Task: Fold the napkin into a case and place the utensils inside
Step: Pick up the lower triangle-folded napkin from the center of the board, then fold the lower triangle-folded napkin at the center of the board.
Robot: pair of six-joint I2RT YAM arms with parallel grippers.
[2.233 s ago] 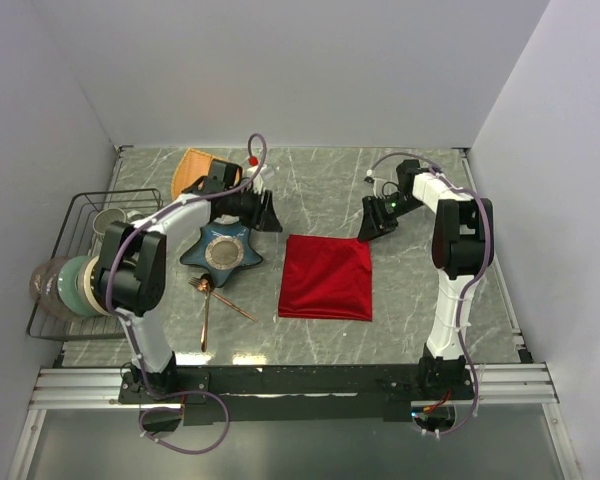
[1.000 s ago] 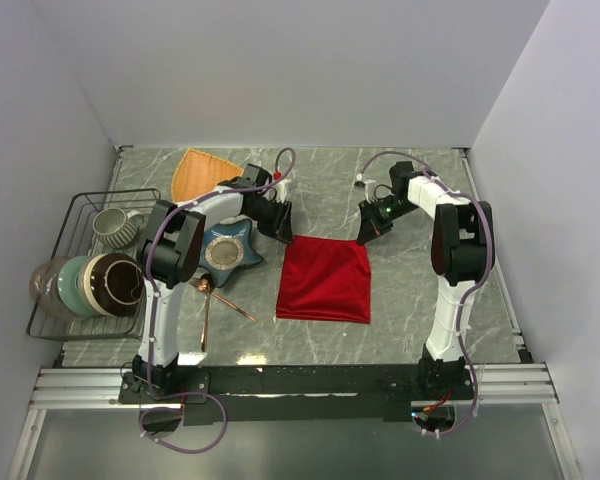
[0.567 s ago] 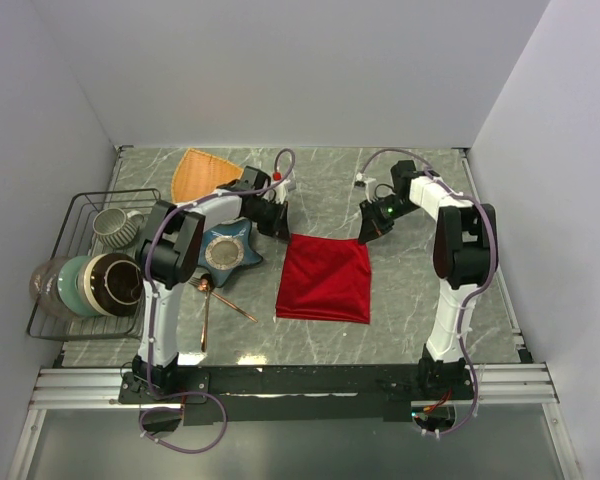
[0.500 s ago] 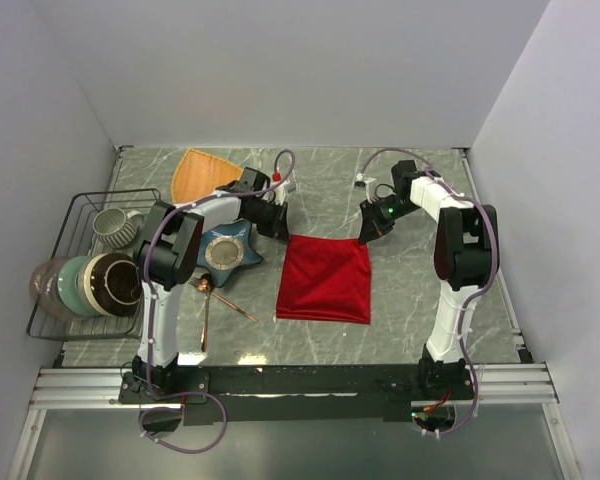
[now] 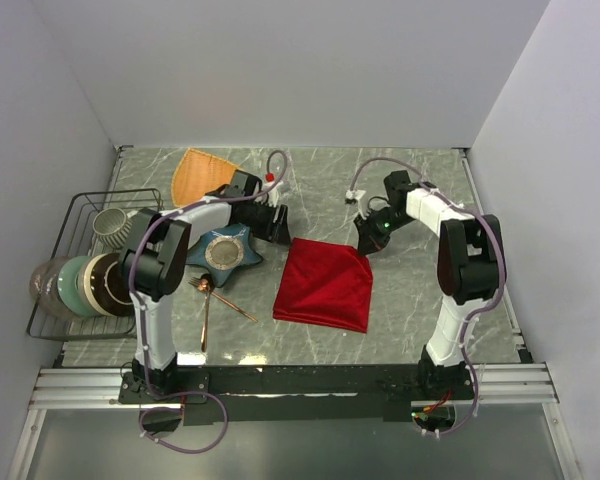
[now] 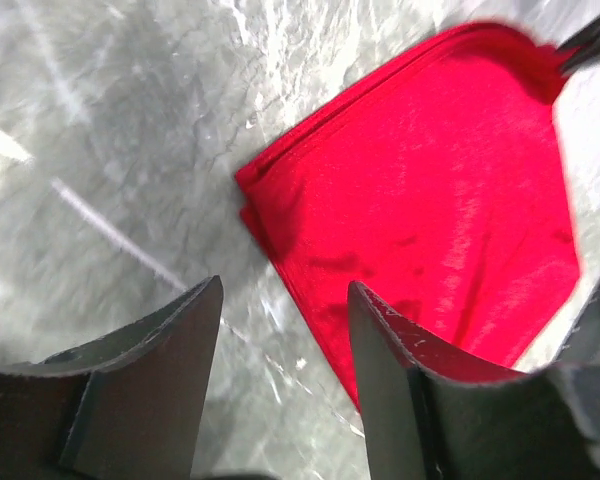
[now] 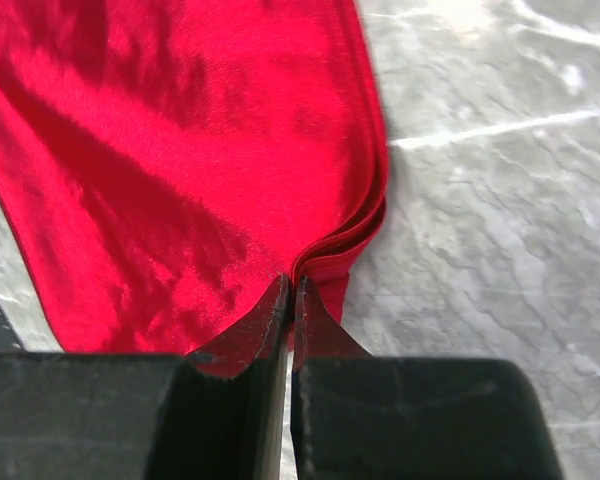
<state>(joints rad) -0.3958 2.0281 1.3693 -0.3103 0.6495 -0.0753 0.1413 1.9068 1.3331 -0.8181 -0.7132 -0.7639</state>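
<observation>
- The red napkin point(image 5: 322, 285) lies folded on the table point(image 5: 391, 155); its far right corner is pinched in the clenched right gripper point(image 7: 290, 288).
- The left gripper point(image 6: 285, 292) is released, empty, beside the napkin's far left corner.
- The utensils point(image 5: 208, 300) overlap, so their number is unclear.

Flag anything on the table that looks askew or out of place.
The napkin lies skewed to the table edges, its far right corner pinched in the shut right gripper, where its folded layers splay apart. The left gripper hangs open beside the far left corner, gripping nothing. The utensils lie crossed, outside the cloth.
</observation>
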